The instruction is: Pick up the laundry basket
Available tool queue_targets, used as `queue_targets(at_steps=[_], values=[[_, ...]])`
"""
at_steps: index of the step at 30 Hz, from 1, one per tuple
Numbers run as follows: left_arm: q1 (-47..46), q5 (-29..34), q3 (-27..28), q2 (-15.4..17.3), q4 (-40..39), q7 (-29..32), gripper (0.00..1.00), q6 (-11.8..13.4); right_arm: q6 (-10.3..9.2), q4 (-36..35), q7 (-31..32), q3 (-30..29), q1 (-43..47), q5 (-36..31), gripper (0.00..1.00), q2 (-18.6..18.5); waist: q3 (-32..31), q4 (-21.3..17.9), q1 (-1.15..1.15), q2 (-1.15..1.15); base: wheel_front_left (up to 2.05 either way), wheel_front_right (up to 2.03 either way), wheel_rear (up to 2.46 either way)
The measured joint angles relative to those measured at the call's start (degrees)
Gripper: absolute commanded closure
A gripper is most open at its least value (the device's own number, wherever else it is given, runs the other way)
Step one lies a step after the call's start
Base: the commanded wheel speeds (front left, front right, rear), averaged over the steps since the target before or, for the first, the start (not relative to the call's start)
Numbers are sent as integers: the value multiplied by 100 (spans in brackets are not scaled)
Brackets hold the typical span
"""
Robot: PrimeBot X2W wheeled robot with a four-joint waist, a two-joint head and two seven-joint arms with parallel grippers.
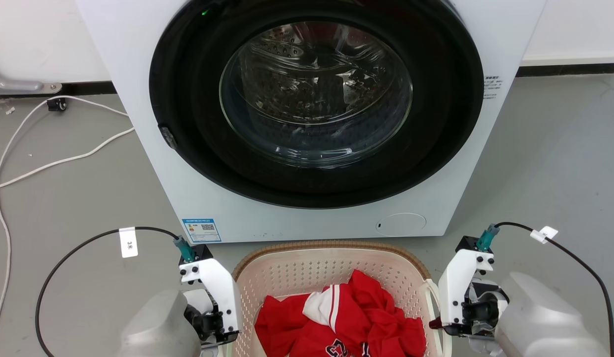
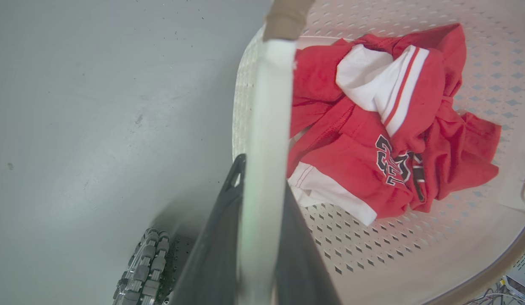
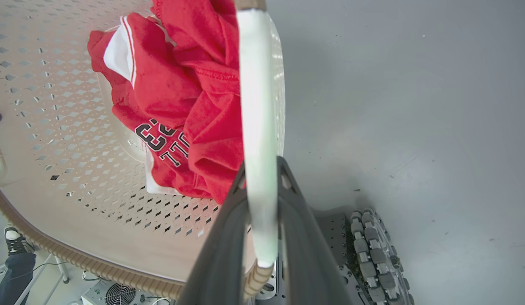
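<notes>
The cream perforated laundry basket (image 1: 331,246) with a brown woven-look rim stands before the washing machine, between my two arms. A crumpled red and white jersey (image 1: 346,317) lies inside it. My left gripper (image 1: 220,327) is at the basket's left side. In the left wrist view, its dark fingers (image 2: 220,237) are shut on the white side handle (image 2: 270,106). My right gripper (image 1: 438,322) is at the right side. Its fingers (image 3: 304,237) clamp the other white handle (image 3: 254,106). Both wrist views look down into the basket (image 2: 415,254) (image 3: 54,169) at the jersey (image 2: 372,127) (image 3: 181,97).
A white front-loading washing machine (image 1: 307,218), its round glass door shut, stands directly behind the basket. White cables (image 1: 64,158) trail over the grey floor at the left. My base's roller wheels (image 2: 148,262) (image 3: 372,250) sit below each handle. A person's shoe (image 3: 12,245) shows beyond the rim.
</notes>
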Motion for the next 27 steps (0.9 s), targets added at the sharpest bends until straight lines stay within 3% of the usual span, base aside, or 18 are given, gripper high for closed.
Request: queue_targets(at_steps=[27], values=[[-8,-110,-94,-29,4,52,100,54,-1,18,90,-200,4,-156,100,-10,13,48,0,0,0,0,0]])
